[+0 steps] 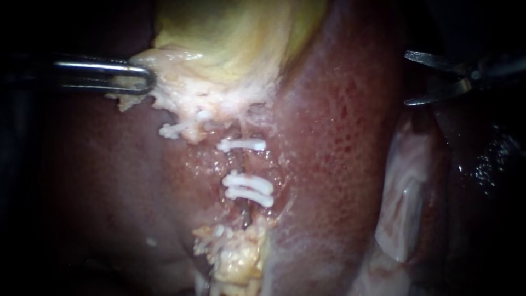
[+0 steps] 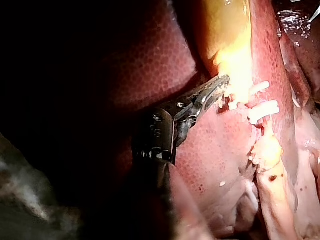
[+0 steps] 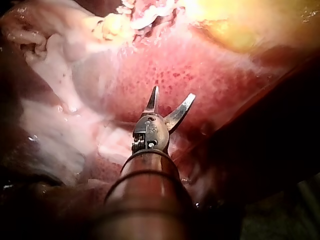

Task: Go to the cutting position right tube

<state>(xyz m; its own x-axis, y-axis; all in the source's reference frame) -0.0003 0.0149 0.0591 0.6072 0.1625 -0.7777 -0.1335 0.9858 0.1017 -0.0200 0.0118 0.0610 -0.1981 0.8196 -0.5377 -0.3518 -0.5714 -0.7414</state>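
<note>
Liver point(image 1: 339, 137) all around. Left instrument point(image 1: 143, 81) jaws are clamped on the gallbladder point(image 1: 230, 49) edge, right instrument point(image 1: 406, 78) jaws gape wide, and the clipped tube point(image 1: 240, 160) sits well apart, between the two tips.

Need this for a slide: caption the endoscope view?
Left instrument grips the gallbladder's pale edge; right instrument's open blades sit well clear of the clipped tube.
</note>
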